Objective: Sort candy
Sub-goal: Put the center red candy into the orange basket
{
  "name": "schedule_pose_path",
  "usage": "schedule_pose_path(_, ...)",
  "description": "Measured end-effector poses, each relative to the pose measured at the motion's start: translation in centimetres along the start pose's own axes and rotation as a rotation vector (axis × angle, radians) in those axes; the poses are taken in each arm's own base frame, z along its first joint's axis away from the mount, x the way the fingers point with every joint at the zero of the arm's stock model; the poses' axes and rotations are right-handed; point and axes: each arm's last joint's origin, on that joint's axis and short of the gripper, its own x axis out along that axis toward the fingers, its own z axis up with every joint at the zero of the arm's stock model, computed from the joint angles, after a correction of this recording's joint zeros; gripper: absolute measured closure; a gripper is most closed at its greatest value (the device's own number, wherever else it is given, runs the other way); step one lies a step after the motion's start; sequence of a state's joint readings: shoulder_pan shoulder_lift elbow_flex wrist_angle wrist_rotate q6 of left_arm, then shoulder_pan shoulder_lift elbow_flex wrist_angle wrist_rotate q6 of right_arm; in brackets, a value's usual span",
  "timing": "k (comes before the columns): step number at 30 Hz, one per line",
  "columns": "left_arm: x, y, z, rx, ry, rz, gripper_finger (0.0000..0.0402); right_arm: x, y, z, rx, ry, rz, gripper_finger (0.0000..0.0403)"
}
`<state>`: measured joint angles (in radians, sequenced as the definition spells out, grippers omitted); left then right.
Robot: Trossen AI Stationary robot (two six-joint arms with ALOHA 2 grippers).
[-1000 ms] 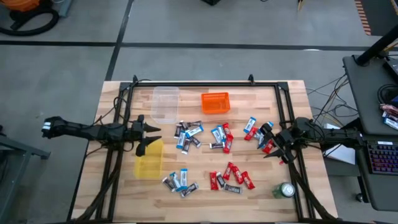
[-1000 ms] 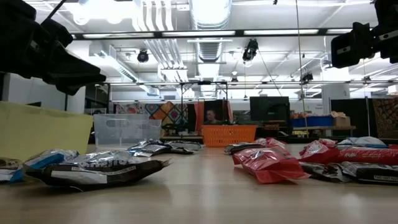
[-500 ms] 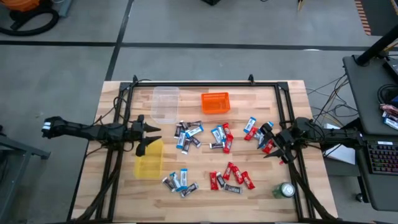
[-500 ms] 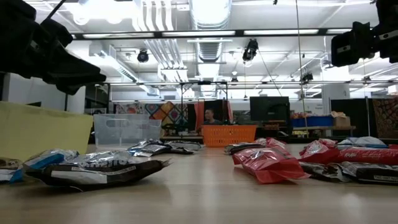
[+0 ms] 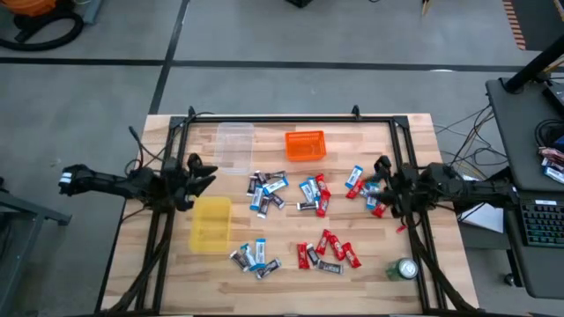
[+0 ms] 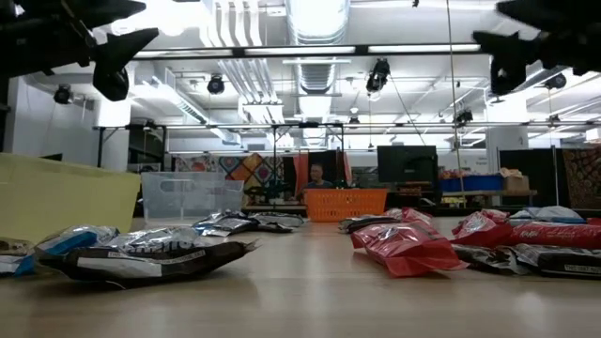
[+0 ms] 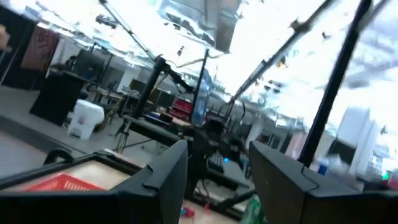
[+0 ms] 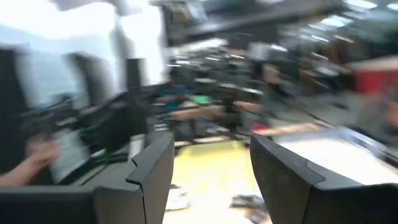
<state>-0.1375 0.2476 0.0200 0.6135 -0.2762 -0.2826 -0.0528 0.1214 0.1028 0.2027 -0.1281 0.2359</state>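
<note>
The candy lies in loose clusters on the wooden table: dark and blue-and-white bars at the middle, blue and red ones beside them, red ones and mixed ones nearer. In the low view a dark bar and a red bar lie flat. My left gripper hangs open above the table's left side, beyond the yellow bin's far end. My right gripper hangs open over the right-hand candy. Both show high up in the low view, left gripper, right gripper.
A yellow bin stands at the left, a clear bin and an orange bin toward the far edge. A green can stands at the near right corner. A black frame runs around the table. A person sits far behind.
Both grippers have risen and tipped upward; the wrist views now look out level across the room. My left gripper has stayed by the yellow bin's far end. My right gripper has moved toward the far edge. The candy has not moved.
</note>
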Motion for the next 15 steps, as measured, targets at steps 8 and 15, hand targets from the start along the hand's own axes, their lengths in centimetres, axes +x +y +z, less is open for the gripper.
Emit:
schedule_pose_path(8,0.7,-0.3,-0.3,-0.032,0.005,-0.056,0.0246,1.3,-0.3,2.6,0.412,0.252,-0.385,0.0204)
schedule_pose_path(15,1.2,-0.2,-1.2,-0.004,0.059,-0.035,0.0246,3.5,-0.8,1.7,0.715,0.519,-0.665,0.0204)
